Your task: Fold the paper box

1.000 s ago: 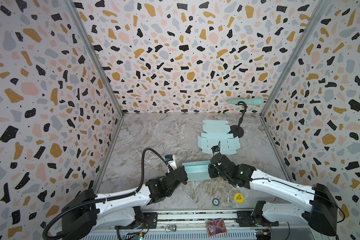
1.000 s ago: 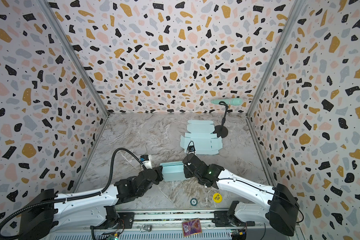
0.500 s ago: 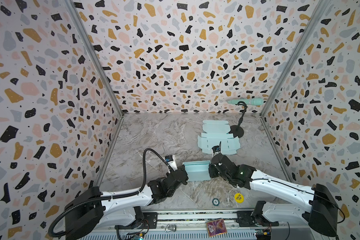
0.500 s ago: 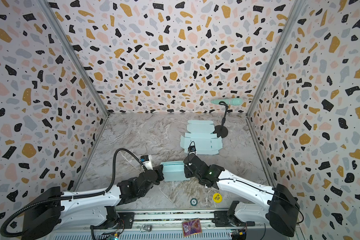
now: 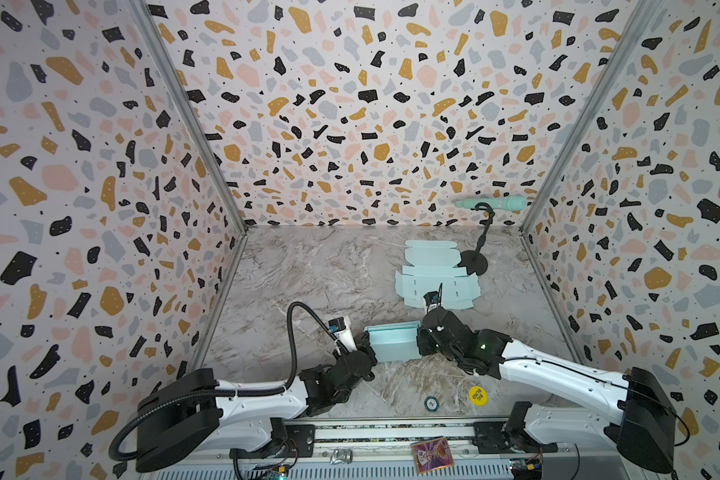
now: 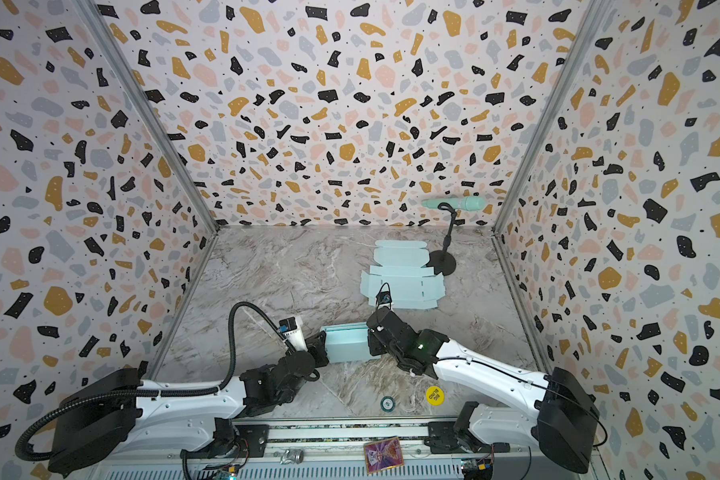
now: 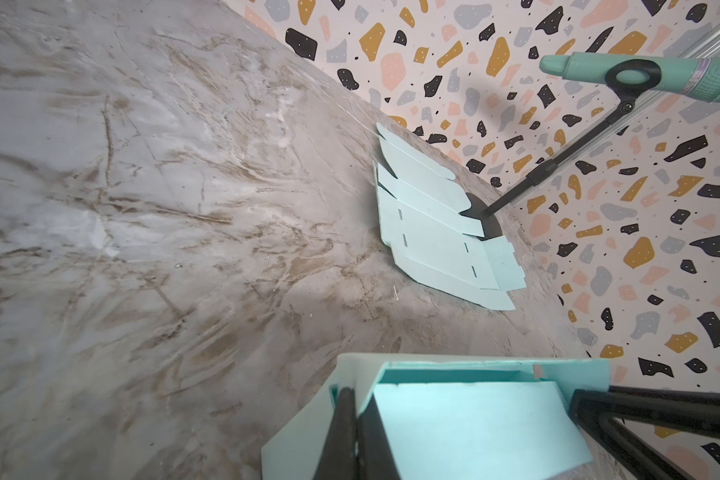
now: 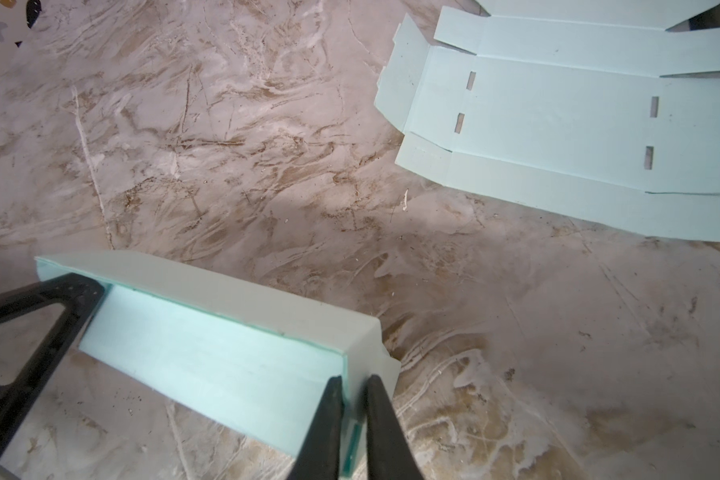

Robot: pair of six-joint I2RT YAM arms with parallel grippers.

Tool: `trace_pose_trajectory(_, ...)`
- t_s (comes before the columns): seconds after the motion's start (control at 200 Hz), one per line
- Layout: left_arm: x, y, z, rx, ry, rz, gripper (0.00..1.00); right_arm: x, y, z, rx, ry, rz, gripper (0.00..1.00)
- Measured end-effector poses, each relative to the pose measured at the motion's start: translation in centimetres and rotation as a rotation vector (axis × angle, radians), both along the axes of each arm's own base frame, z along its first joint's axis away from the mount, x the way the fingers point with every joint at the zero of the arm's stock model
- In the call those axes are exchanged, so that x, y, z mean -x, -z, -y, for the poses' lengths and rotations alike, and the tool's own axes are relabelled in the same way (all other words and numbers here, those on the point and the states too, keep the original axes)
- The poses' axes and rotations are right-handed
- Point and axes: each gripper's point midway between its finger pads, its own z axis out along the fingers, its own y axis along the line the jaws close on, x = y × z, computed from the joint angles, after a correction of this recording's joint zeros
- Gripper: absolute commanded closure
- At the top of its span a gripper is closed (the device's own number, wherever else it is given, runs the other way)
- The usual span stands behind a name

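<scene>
1. In both top views the paper box (image 5: 391,343) (image 6: 348,343) is held up above the marbled grey-brown bench (image 5: 308,270), near the front edge and between my two arms. It is a matte mint card oblong with a darker teal seam along its far edge.
2. The left gripper (image 5: 366,345) meets its left end and the right gripper (image 5: 418,343) its right end. Farther back a flat box blank (image 5: 433,282) of the same card lies unfolded. It overlaps the round base of a black stand (image 5: 474,262), which carries a mint cylinder (image 5: 491,203).
3. In the left wrist view the left gripper (image 7: 355,405) has its black fingers (image 7: 341,432) pressed together, pinching a thin card flap at the box's end. The paper box (image 7: 466,428) is pale outside and deeper teal inside.
4. In the right wrist view the right gripper (image 8: 355,384) stands with its fingers (image 8: 329,415) narrowly apart, one on each side of the box's end wall. I cannot tell whether they press it.
5. Here the paper box (image 8: 225,340) looks like a long, smooth prism, slightly crumpled at the near corner. The blank (image 8: 558,124) shows crease lines and small rectangular slots.
</scene>
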Motion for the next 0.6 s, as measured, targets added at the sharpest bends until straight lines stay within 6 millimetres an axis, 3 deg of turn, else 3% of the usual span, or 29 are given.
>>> trace_pose_trajectory(0.205, 0.2, 0.0, 0.0, -0.024, -0.012, 0.010, 1.00, 0.4, -1.0, -0.2, -0.034, -0.014, 0.011, 0.63)
trace_pose_trajectory(0.4, 0.4, -0.1, 0.5, -0.038, 0.002, 0.004, 1.00, 0.5, -3.3, 0.5, -0.102, -0.013, 0.035, 0.63)
trace_pose_trajectory(0.601, 0.6, 0.0, 0.9, -0.052, 0.010, -0.001, 1.00, 0.0, -3.2, 1.5, -0.071, -0.003, 0.030, 0.63)
